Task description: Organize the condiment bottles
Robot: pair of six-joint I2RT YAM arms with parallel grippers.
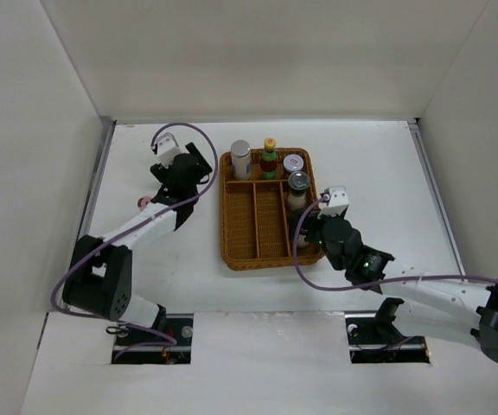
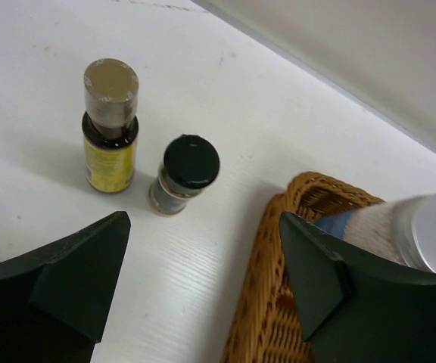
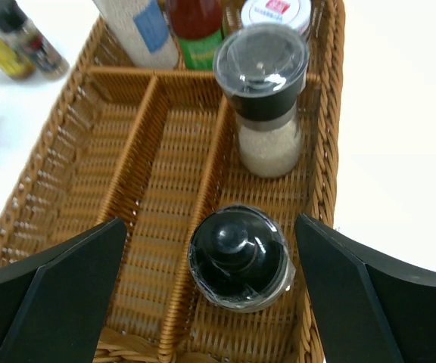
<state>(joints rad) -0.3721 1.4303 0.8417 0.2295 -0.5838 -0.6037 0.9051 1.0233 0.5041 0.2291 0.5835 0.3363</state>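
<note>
Jaws stand wide apart on both arms. The right gripper (image 3: 209, 225) hangs open over a black-domed grinder (image 3: 238, 257), which sits between its fingers in the right-hand compartment of the woven basket (image 3: 324, 151). Just beyond it in the same compartment stands a clear-lidded grinder (image 3: 263, 98). Farther ahead, a white shaker (image 3: 138, 26), red sauce bottle (image 3: 197, 30) and white-lidded jar (image 3: 276, 13) line the basket's end section. The left gripper (image 2: 203, 227), open and empty, hovers over the table (image 2: 225, 76); a yellow bottle (image 2: 110, 125) and black-capped jar (image 2: 185, 174) stand upright ahead of it, with the basket's corner by its right finger.
</note>
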